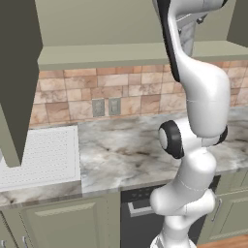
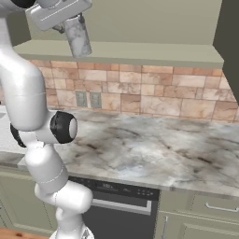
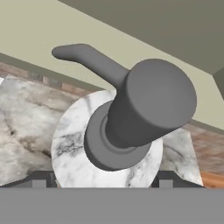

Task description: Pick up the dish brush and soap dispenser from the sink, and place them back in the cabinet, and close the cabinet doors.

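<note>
At the open olive-green wall cabinet (image 2: 140, 51): marbled grey soap dispenser with dark pump top (image 2: 78, 36) between the jaws of the white arm's two-finger gripper (image 2: 70, 23)

Right base view: bottle hangs tilted, just above the cabinet's bottom shelf edge, well above the marble countertop (image 2: 154, 149). Hand view: pump head (image 3: 151, 103) centred, spout pointing upper left; dark fingertips (image 3: 41, 179) flank the bottle body on both sides, jaws set wide and closed on it
</note>
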Tool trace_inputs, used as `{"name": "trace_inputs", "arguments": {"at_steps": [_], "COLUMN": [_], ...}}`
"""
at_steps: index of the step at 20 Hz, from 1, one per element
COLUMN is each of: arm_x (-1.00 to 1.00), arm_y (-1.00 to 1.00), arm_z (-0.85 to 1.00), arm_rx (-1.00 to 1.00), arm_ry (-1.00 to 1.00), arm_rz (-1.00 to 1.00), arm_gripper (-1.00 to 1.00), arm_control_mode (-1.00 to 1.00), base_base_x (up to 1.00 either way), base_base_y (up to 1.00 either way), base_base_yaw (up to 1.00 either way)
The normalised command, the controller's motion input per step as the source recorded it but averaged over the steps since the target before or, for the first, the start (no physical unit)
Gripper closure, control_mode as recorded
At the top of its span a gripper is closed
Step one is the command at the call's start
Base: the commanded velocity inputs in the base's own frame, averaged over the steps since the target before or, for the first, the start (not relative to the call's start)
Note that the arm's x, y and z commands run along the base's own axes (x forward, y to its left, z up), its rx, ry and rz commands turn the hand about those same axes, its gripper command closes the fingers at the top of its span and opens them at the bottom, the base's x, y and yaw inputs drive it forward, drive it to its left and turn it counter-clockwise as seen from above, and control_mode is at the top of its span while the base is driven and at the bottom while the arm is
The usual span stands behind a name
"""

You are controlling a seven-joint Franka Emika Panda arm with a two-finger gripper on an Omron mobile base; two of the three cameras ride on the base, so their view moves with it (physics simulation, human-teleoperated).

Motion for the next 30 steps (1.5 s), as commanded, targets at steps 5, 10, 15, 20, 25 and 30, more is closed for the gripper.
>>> {"name": "trace_inputs", "arguments": {"at_steps": [5, 10, 15, 20, 25, 30], "arm_x": [0.06, 0.05, 0.06, 0.08, 0.14, 0.17], "arm_y": [0.0, 0.0, 0.0, 0.0, 0.0, 0.0], "arm_z": [-0.1, -0.18, -0.2, -0.22, -0.11, -0.05], "arm_rx": [0.0, 0.0, 0.0, 0.0, 0.0, 0.0], "arm_ry": [0.0, 0.0, 0.0, 0.0, 0.0, 0.0], "arm_rz": [0.0, 0.0, 0.0, 0.0, 0.0, 0.0], "arm_gripper": [1.0, 1.0, 1.0, 1.0, 1.0, 1.0], "arm_control_mode": [-1.0, -1.0, -1.0, -1.0, -1.0, -1.0], "base_base_x": [0.0, 0.0, 0.0, 0.0, 0.0, 0.0], "base_base_y": [0.0, 0.0, 0.0, 0.0, 0.0, 0.0], "base_base_yaw": [0.0, 0.0, 0.0, 0.0, 0.0, 0.0]}}
